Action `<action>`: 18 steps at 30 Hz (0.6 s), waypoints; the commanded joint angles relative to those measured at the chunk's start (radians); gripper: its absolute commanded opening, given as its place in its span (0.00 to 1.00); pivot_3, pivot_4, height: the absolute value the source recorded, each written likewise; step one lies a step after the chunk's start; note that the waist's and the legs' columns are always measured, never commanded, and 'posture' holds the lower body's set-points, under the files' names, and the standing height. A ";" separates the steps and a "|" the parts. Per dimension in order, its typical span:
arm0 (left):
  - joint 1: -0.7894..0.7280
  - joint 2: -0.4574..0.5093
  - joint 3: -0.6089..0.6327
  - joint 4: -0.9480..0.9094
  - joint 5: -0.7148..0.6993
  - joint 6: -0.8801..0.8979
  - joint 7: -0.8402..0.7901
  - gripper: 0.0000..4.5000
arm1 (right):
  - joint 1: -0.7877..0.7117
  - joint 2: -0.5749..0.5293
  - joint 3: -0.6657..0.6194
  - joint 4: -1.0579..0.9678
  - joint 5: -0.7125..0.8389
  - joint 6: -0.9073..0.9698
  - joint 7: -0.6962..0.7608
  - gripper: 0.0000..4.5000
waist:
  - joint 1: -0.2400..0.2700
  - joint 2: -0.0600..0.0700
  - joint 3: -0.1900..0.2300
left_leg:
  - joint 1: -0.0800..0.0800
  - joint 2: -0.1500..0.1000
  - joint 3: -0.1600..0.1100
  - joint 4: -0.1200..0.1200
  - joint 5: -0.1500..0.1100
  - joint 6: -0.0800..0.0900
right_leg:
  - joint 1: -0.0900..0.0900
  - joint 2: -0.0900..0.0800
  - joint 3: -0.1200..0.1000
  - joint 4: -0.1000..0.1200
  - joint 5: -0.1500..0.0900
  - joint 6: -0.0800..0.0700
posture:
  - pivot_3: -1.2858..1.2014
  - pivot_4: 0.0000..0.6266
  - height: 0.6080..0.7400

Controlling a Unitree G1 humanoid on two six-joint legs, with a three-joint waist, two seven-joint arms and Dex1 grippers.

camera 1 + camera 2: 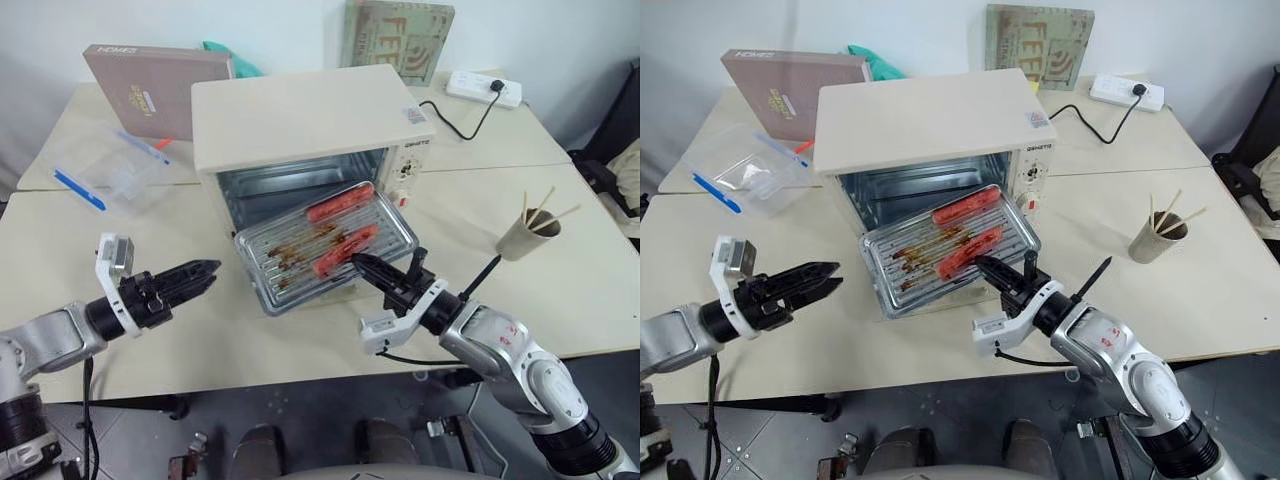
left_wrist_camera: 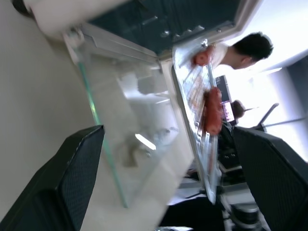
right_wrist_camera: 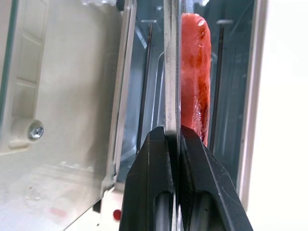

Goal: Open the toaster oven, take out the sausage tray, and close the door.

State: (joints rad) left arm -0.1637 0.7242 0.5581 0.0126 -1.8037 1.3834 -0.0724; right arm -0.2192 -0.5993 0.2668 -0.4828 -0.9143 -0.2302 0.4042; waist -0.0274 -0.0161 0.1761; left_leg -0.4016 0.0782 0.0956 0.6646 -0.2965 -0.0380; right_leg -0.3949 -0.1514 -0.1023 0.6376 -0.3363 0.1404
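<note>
From the head views, the toaster oven (image 1: 310, 125) stands open and the sausage tray (image 1: 325, 245) is fully drawn out, the right gripper (image 1: 362, 265) clamped on its front rim. The left gripper (image 1: 205, 275) hangs wide and empty over the cream table (image 1: 590, 250). The door (image 2: 130, 125) is down in the left wrist view, closing yet to come. In the right wrist view the fingers (image 3: 154, 183) pinch the tray rim.

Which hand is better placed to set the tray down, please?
The right hand: it is already shut on the tray's front rim. The left hand hangs open beside the tray, touching nothing.
</note>
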 commanded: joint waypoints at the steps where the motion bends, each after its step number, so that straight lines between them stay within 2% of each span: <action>1: 0.029 -0.017 -0.047 -0.054 -0.168 -0.104 0.079 0.99 | -0.025 0.027 -0.018 -0.076 0.036 0.001 0.021 0.00 | 0.002 0.000 0.000 | 0.000 0.000 0.000 0.000 0.000 0.000 | 0.000 0.000 0.000 0.000 0.000 0.000 | 0.52 0.24 1.00; 14: -0.026 -0.284 -0.081 -0.103 -0.168 -0.209 0.185 0.99 | 0.004 0.046 -0.036 -0.095 0.030 -0.005 0.057 0.00 | 0.026 0.000 0.000 | 0.001 -0.002 0.001 0.003 0.000 0.000 | 0.003 0.000 0.000 -0.002 0.000 0.000 | 0.52 0.24 1.00; 18: -0.030 -0.317 -0.095 -0.107 -0.168 -0.192 0.197 0.99 | 0.009 0.049 -0.037 -0.099 0.026 -0.002 0.060 0.00 | 0.026 0.000 0.000 | 0.001 -0.002 0.001 0.003 0.000 0.000 | 0.003 0.000 0.000 -0.002 0.000 0.000 | 0.52 0.24 1.00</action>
State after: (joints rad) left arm -0.1927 0.4143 0.4609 -0.0649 -1.9436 1.1838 0.1220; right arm -0.2106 -0.5584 0.2649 -0.5104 -0.8990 -0.2348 0.4694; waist -0.0015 -0.0165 0.1758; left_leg -0.4009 0.0766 0.0965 0.6674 -0.2965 -0.0378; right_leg -0.3916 -0.1510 -0.1021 0.6355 -0.3365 0.1400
